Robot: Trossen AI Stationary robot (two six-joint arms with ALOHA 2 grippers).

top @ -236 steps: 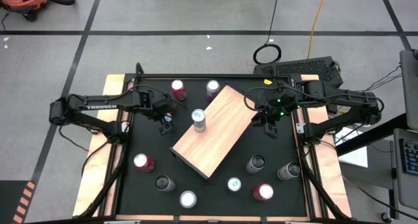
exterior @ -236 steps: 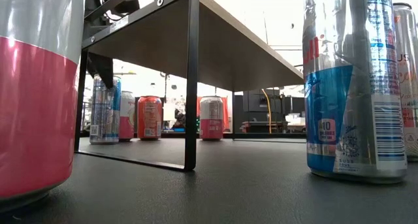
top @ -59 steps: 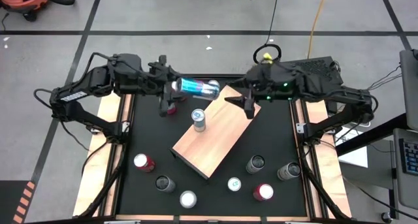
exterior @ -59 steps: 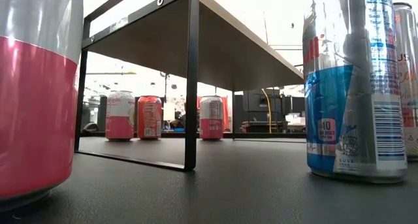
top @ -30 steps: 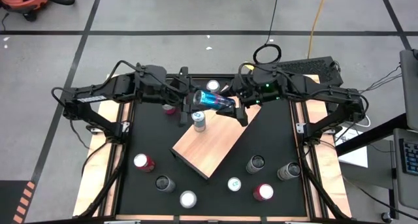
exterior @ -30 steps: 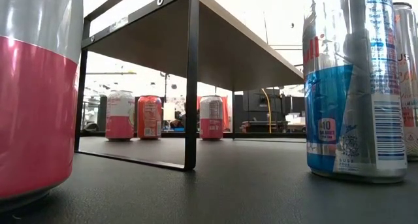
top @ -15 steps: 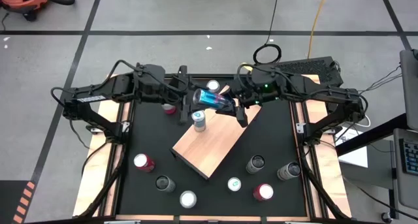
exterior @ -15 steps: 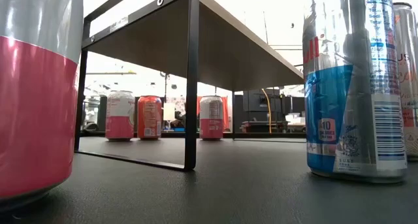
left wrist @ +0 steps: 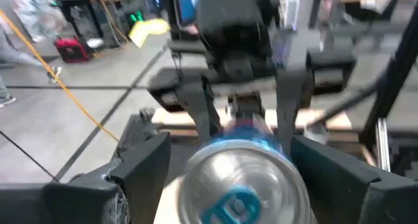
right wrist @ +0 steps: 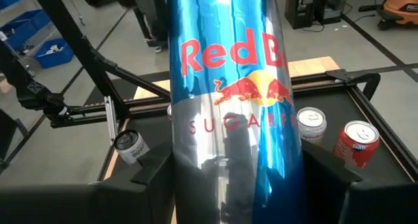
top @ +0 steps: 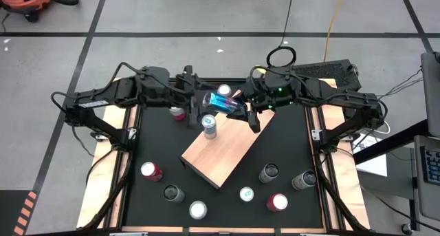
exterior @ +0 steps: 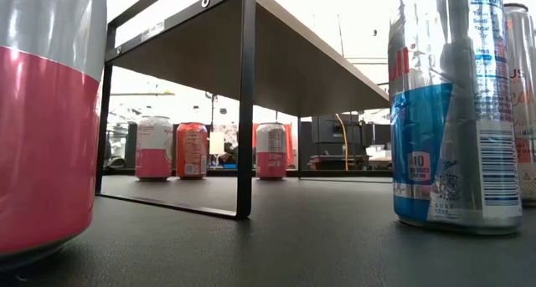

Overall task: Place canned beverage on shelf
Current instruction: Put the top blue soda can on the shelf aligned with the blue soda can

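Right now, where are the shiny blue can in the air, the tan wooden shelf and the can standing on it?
Shiny blue can (top: 221, 104), high view, its side.
Tan wooden shelf (top: 227, 143), high view, bare top.
Standing can (top: 209, 123), high view, its lid.

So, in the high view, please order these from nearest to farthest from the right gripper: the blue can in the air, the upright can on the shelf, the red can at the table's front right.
1. Blue can, held by the right gripper.
2. Upright can on the shelf, left of it.
3. Red can, front right.
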